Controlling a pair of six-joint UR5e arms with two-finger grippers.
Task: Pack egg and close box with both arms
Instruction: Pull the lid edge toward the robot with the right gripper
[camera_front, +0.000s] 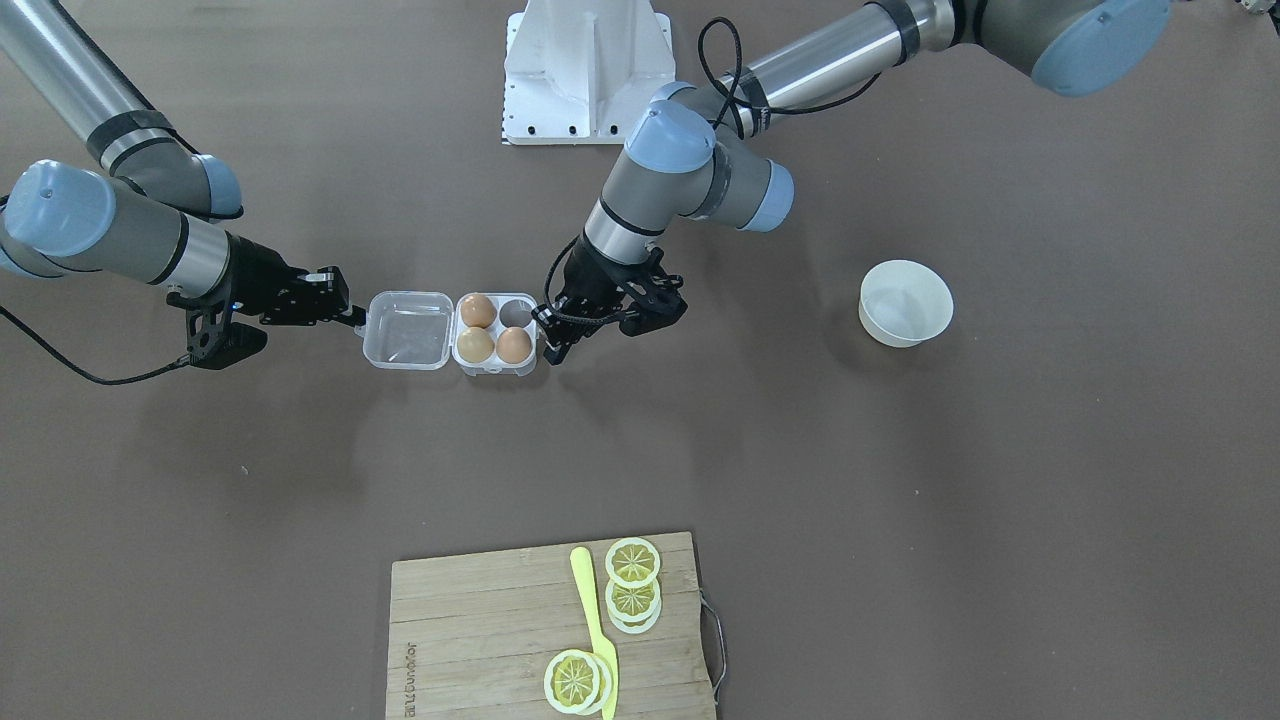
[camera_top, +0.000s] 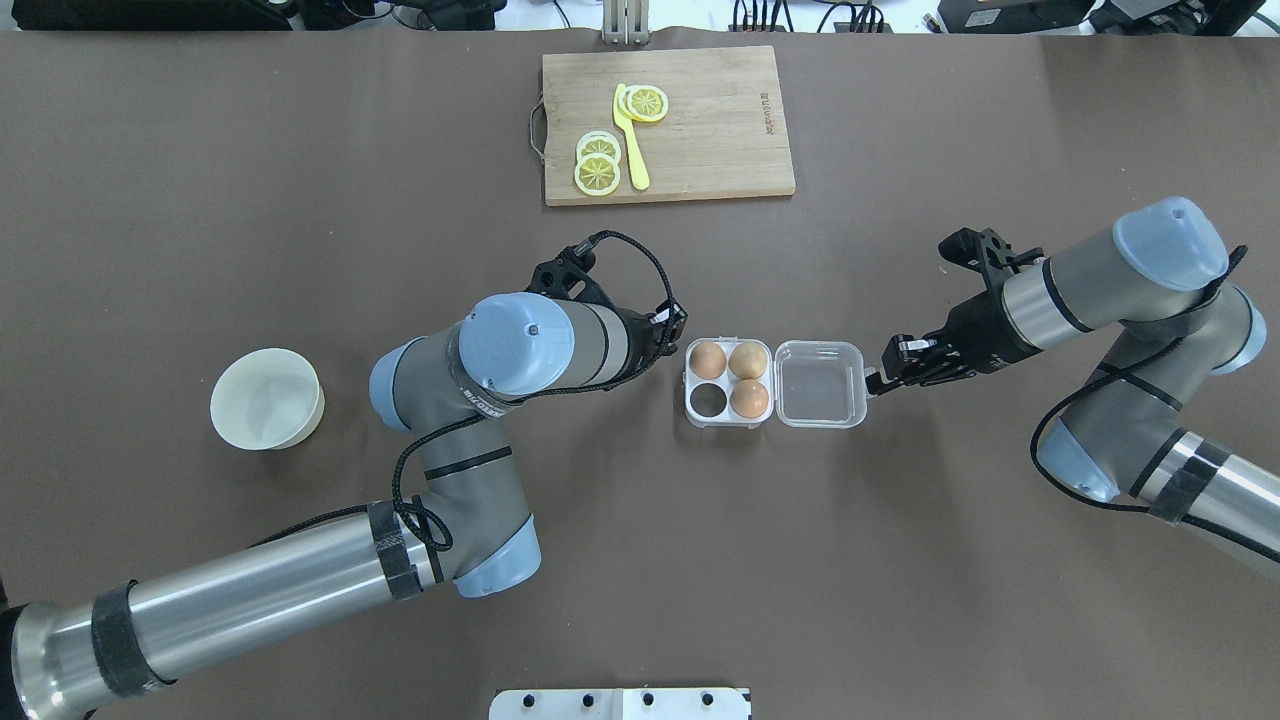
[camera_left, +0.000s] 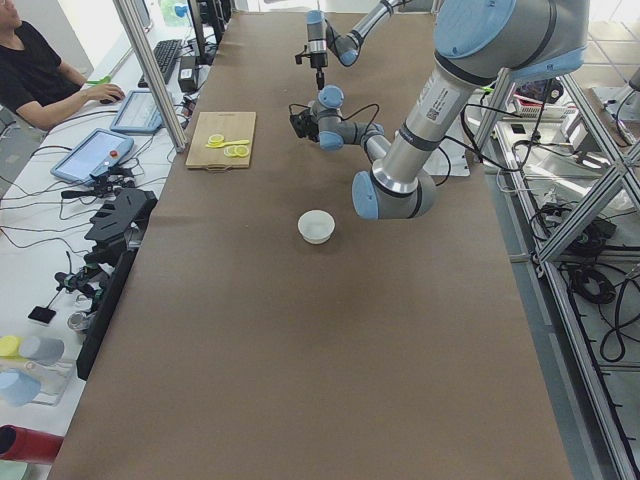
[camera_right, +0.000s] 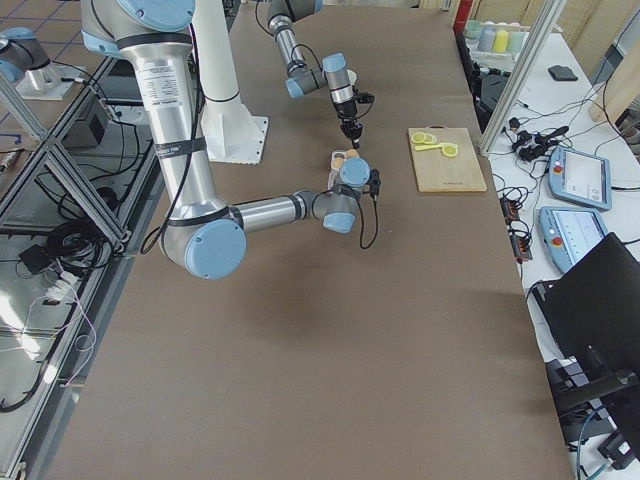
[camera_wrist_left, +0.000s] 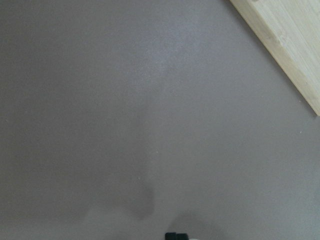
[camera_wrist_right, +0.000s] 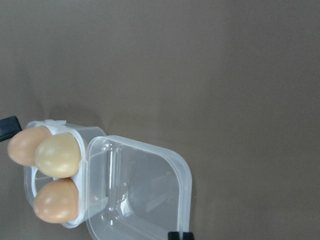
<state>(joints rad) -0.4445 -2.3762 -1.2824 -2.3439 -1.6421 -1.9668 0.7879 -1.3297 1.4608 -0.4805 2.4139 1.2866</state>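
at the middle of the brown table (camera_front: 900, 500), my left arm (camera_front: 690, 180) bends down with its wrist folded. my left gripper (camera_front: 552, 350) points at the table just beside the tray side of the small clear plastic four-cell egg box (camera_front: 405, 330), its fingers pressed together with nothing between them. my right arm (camera_front: 120, 235) reaches in with its gripper pointing steeply down. my right gripper (camera_front: 354, 318) is also pinched closed, tips touching the outer rim of the flat-open lid; whether they grip it i cannot tell. the smooth orange-brown egg (camera_front: 514, 345) sits in the cell nearest my left fingers, beside a paler tan egg (camera_front: 475, 345) and another brown egg (camera_front: 478, 310). a round white bowl (camera_front: 905, 340) stands well apart on my left side. a bamboo cutting board (camera_front: 470, 620) with lemon slices (camera_front: 633, 562) lies at the far edge. open table runs between the box and both.
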